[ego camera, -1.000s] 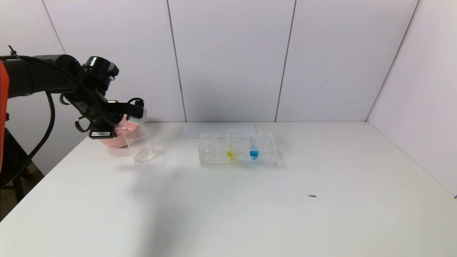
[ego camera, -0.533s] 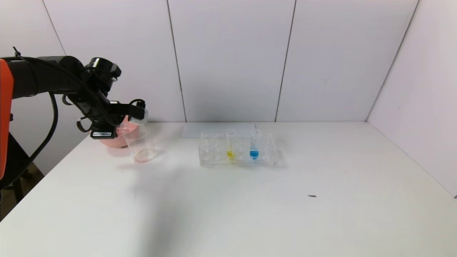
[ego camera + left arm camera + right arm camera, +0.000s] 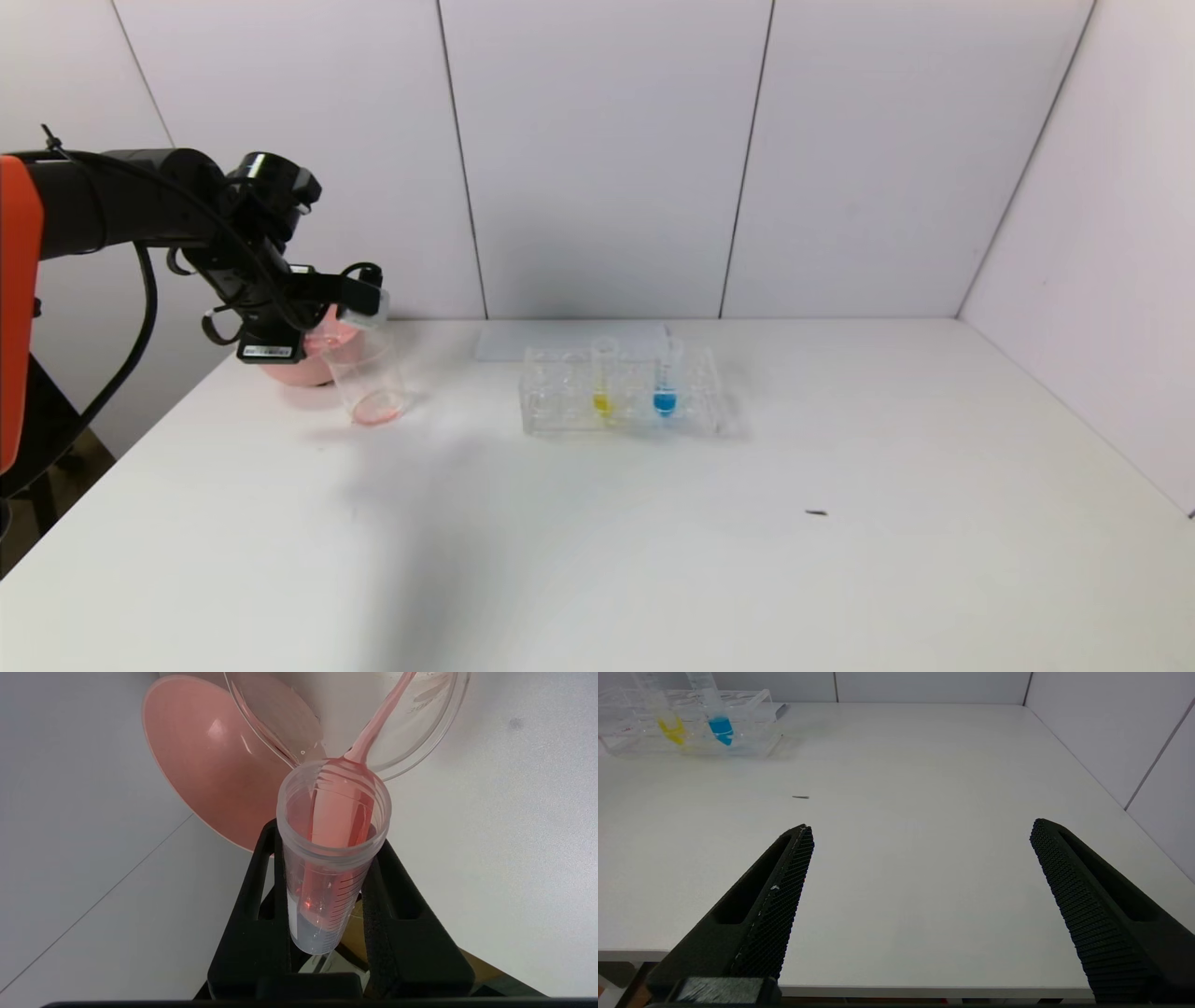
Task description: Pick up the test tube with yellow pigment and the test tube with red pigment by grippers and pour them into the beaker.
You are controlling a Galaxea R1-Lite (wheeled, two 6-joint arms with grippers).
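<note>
Red tube tipped over the beaker, yellow one in the rack.

Your left gripper point(image 3: 327, 896) pinches the test tube with red pigment point(image 3: 332, 858), pink liquid streaming into the beaker point(image 3: 369, 378) beside the pink bowl point(image 3: 205, 760). The test tube with yellow pigment point(image 3: 603, 376) stands in the rack point(image 3: 560, 397). Your right gripper point(image 3: 920, 882) hangs spread, low near the table's front edge.
</note>
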